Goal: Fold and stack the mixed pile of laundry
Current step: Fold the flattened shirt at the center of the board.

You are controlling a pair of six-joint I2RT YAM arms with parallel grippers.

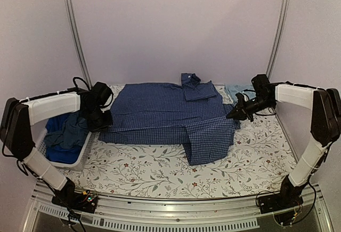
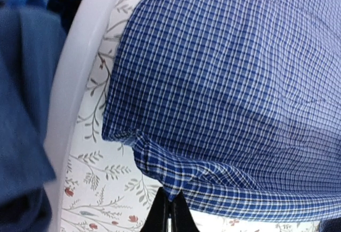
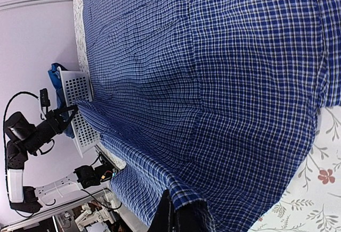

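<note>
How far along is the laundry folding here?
Done: little; a light-blue piece lies at the far right. In hand: left pincer and right pincer pinch opposite edges of the spread checked shirt. Left: folding it, plus the blue garments in the white basket.

White shells cover black joints on the left arm [image 1: 50,107], at nine o'clock, and the right arm [image 1: 298,96], at three. The left gripper [image 2: 170,210] has slim black fingers. Black cables [image 1: 79,81] trail each wrist.
</note>
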